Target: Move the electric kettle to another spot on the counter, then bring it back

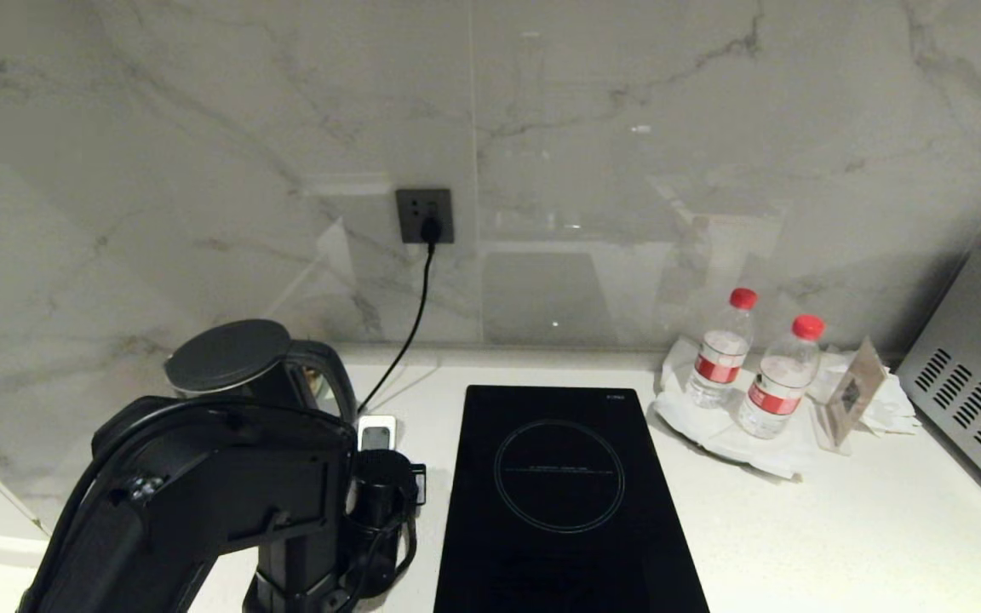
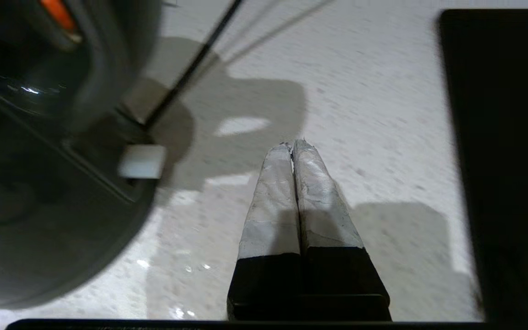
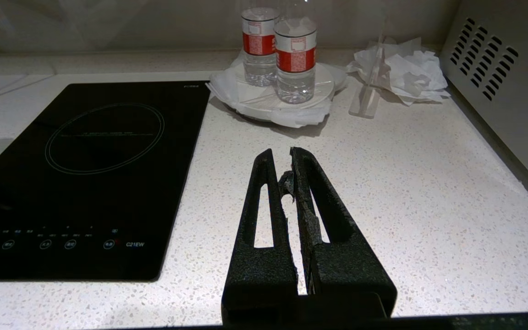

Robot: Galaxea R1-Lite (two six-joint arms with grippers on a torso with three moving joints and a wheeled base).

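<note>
Kettle (image 1: pixel 239 362) stands on counter (image 1: pixel 840 528) (hob (image 3: pixel 85 169) reads "C21EW"); left gripper (image 2: pixel 293 145) closed.

Left arm (image 1: pixel 201 502) reaches forward, its fingers (image 2: pixel 273 197) pressed together, empty; right gripper (image 3: pixel 290 176) likewise closed, empty.

A grey-veined white marble wall (image 1: pixel 627 128) backs the counter (image 1: pixel 840 528). A dark socket (image 1: pixel 425 215) with a black plug sits in it, and soft light glares off the glossy stone.

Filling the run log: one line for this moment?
kettle: on counter, unheld | left end effector: shut, empty, beside kettle | right end effector: shut, idle
</note>
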